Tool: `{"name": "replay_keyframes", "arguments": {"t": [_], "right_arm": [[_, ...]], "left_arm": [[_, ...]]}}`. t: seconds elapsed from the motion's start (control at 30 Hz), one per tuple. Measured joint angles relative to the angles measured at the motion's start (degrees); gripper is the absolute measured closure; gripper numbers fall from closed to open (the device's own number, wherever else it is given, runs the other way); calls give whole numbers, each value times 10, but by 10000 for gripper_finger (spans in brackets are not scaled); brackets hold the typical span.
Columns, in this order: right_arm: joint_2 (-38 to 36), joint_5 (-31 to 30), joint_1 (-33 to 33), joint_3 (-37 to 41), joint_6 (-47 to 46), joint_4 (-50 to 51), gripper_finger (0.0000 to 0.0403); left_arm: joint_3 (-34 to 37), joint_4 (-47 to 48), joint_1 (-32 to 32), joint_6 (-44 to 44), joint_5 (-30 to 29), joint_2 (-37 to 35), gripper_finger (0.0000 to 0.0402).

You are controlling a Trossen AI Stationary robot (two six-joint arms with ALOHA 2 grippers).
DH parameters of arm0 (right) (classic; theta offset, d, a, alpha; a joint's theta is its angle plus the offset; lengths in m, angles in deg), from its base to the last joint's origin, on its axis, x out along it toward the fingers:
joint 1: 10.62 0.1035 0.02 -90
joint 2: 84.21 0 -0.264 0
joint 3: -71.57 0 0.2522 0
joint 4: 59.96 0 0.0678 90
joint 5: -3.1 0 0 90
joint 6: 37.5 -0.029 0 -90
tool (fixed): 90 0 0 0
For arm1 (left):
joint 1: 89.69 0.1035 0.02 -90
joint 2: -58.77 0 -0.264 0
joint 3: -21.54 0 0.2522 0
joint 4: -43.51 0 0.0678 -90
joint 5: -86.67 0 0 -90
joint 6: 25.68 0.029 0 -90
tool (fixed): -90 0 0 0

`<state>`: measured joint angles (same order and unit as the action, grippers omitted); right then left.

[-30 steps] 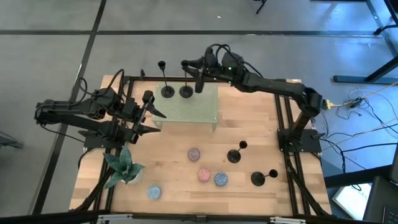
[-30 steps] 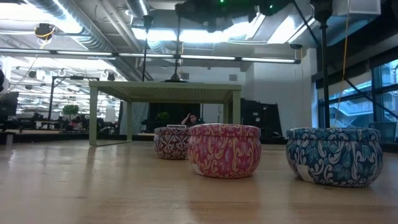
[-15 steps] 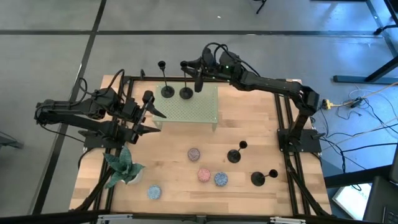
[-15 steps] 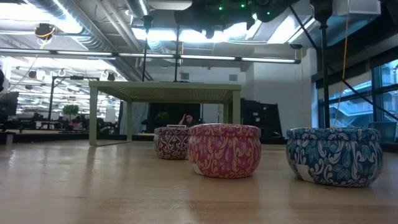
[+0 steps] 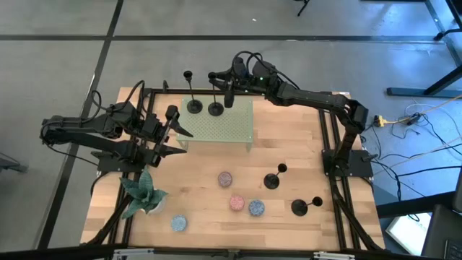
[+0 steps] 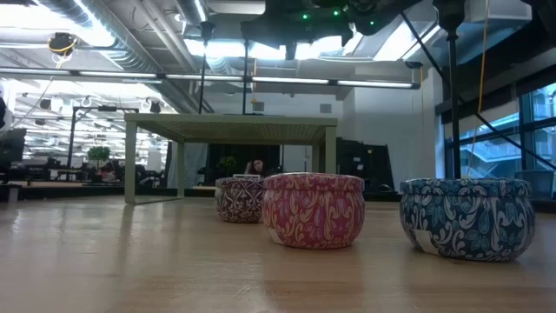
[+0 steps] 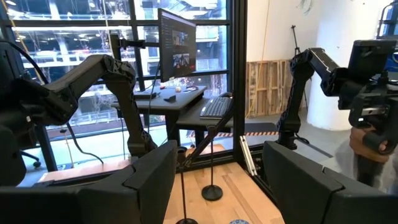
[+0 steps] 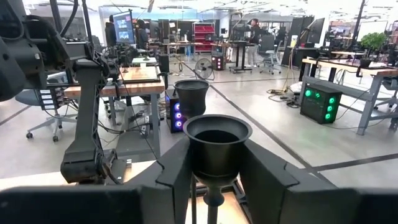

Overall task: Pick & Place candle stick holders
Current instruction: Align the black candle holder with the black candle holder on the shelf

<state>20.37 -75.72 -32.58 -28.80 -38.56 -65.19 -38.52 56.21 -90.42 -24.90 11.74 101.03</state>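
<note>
Two black candle stick holders stand on their round bases on the green perforated stand [image 5: 224,124]: one at the far left [image 5: 194,107], one beside it [image 5: 215,108]. My right gripper [image 5: 220,77] is open at the top of the second holder. Its fingers [image 8: 177,171] stand close on either side of that holder's cup [image 8: 216,140] in the right wrist view. Two more holders [image 5: 271,180] [image 5: 299,208] stand on the table at the right. My left gripper [image 5: 177,140] is open and empty at the stand's left end.
Several small round speckled candles [image 5: 225,178] [image 5: 237,203] [image 5: 256,208] lie on the table's near half, and show as patterned tins [image 6: 313,209] in the low view. A potted plant [image 5: 141,193] stands near left. A person shows far off in the room.
My right gripper has moved down a little at the top of the second holder. That holder has come down onto the stand; the other has stayed upright and in place.
</note>
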Motion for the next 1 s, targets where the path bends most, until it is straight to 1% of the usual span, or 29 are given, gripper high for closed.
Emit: {"name": "replay_keyframes", "arguments": {"t": [0.23,0.9,1.0], "right_arm": [[0,0,0,0,0,2,262],[1,6,0,0,18,10,260],[1,6,0,0,34,13,259]], "left_arm": [[0,0,0,0,0,0,167],[0,0,0,0,0,0,167],[0,0,0,0,0,0,167]]}}
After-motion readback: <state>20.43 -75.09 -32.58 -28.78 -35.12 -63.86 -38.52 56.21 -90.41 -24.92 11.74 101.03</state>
